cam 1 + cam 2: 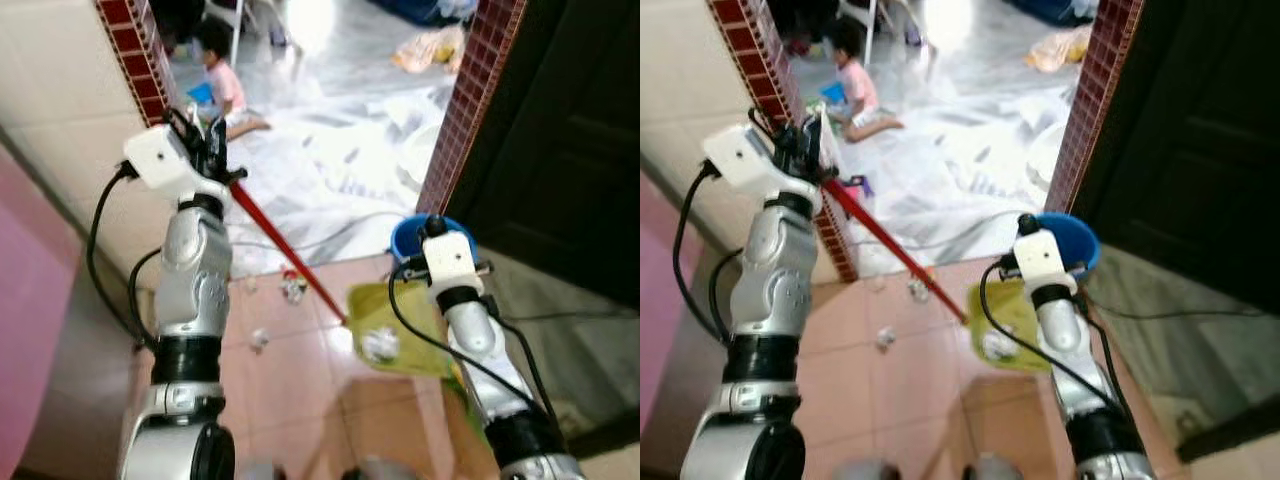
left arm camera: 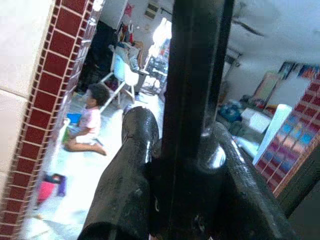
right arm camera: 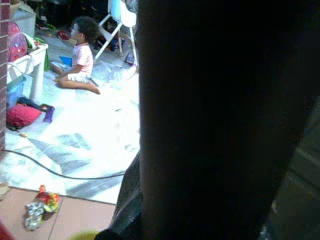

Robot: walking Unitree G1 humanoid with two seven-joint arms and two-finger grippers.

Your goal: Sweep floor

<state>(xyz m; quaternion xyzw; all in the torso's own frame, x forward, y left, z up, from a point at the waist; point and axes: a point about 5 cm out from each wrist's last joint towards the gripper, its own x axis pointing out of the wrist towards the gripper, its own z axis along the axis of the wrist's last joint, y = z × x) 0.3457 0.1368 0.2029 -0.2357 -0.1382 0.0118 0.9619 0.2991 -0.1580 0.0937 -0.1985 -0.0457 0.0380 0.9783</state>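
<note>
Both head views look forward and steeply down from above the arms, onto the pink tiled floor [image 1: 290, 370] and through a doorway between two red-brick pillars [image 1: 130, 50] into a pale-floored room beyond — the same scene, the right eye's picture shifted slightly sideways. The left wrist view sits very close behind its left end effector [image 2: 192, 165], whose black fingers [image 2: 132, 165] and a dark pole crowd the foreground; it faces level through the doorway into that room. The right wrist view faces the same way from lower down — a dark shape close to the lens blocks much of it. All four share the seated person [image 3: 80, 62] on the far floor.
</note>
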